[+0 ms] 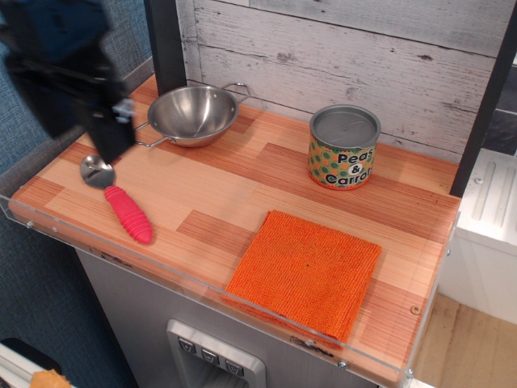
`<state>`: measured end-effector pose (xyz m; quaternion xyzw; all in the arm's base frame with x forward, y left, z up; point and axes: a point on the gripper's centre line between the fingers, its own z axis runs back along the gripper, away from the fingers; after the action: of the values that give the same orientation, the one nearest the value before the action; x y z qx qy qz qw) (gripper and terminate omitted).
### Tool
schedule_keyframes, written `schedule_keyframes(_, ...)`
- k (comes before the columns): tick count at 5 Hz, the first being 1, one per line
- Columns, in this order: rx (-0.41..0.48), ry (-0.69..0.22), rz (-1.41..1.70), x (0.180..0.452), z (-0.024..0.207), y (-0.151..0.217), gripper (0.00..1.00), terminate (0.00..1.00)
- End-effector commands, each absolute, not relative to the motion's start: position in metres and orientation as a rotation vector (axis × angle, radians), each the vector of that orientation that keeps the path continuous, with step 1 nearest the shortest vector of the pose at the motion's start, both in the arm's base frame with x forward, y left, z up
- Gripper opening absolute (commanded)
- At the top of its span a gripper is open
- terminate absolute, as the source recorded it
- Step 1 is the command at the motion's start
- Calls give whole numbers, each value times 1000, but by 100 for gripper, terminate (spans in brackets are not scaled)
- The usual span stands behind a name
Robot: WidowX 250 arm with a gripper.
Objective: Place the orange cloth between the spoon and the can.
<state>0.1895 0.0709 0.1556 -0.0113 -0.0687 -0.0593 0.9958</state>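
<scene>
The orange cloth (306,273) lies flat at the front right of the wooden counter, near the clear front edge. The can (344,147) labelled "Peas & Carrots" stands upright behind it. The spoon (118,200) with the hot-pink handle lies at the front left, its metal bowl partly under the arm. My gripper (111,139) is a dark, motion-blurred shape at the upper left, above the spoon's bowl and left of the steel bowl. Its fingers are too blurred to tell open from shut. It holds nothing that I can see.
A two-handled steel bowl (193,115) sits at the back left. A whitewashed plank wall (339,48) backs the counter, with a dark post (166,40) at left. A clear plastic lip (202,279) runs along the front edge.
</scene>
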Motion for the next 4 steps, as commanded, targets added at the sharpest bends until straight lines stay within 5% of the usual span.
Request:
schedule_keyframes(1, -22, -76, 41, 210, 134, 12, 100, 0)
schedule_keyframes(2, -30, -13, 181, 219, 110, -6, 100, 0)
schedule_keyframes(3, -62, -19, 310, 227, 91, -15, 0, 0)
schedule_keyframes(4, -70, -23, 422, 233, 78, -22, 0, 0)
